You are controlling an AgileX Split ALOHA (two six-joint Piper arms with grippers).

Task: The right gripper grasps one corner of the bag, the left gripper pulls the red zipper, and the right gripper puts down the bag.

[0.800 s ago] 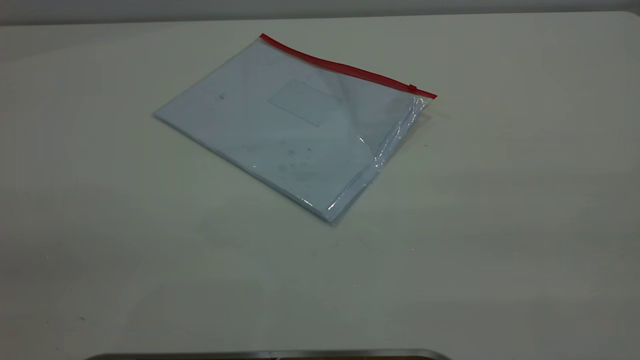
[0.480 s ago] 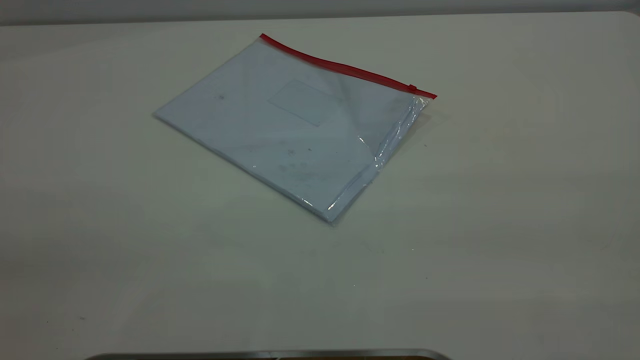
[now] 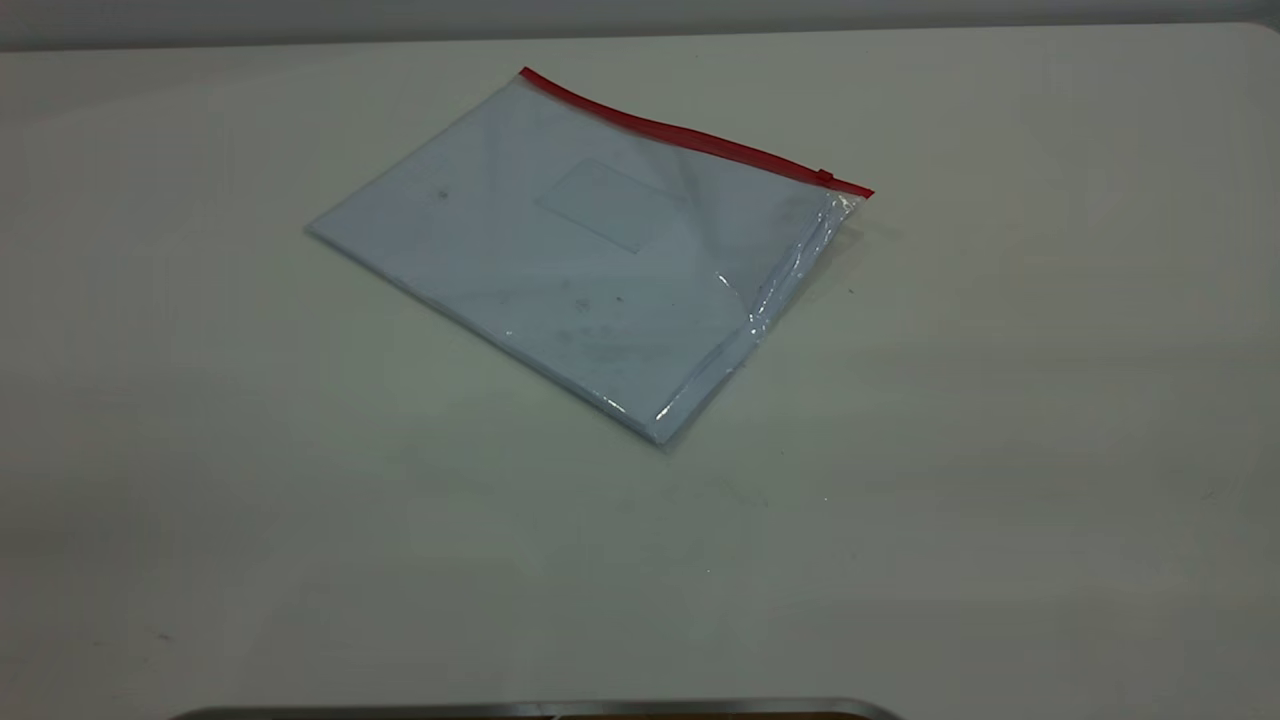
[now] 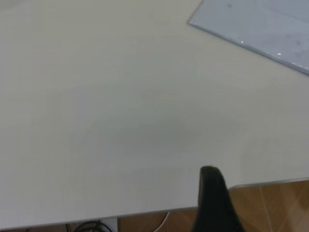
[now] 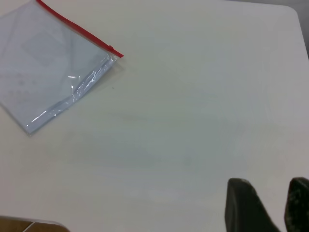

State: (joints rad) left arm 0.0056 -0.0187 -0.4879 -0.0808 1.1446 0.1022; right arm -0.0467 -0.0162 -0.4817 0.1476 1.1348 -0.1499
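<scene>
**Inspector:** Where is the bag (image 3: pixel 590 250)?

**Onlooker:** It lies flat on the white table (image 3: pixel 1000 450), toward the far side and turned at an angle. Nothing touches it. White sheets show through the clear plastic, and a small clear label pocket (image 3: pixel 610 205) sits on its upper face.

**Inspector:** And the red zipper (image 3: pixel 690 135)?

**Onlooker:** It runs along the far long edge. The slider tab (image 3: pixel 824 176) sits almost at the right-hand end of that strip, just short of the corner. The plastic at that short side is creased and catches the light.

**Inspector:** State of the right gripper (image 5: pixel 268 208)?

**Onlooker:** Seen only from its own wrist camera. Two black fingertips (image 5: pixel 244 205) stand apart with bare table showing in the gap. It holds nothing and is well apart from the bag, above the table on the zipper-corner side.

**Inspector:** The left gripper (image 4: pixel 215 200)?

**Onlooker:** Only one black fingertip shows, near the table's front edge, so I cannot tell how far it is parted. It has nothing in contact, and only one corner of the bag reaches into its view, well off.

**Inspector:** Anything from the outside camera?

**Onlooker:** Neither arm appears there.
</scene>
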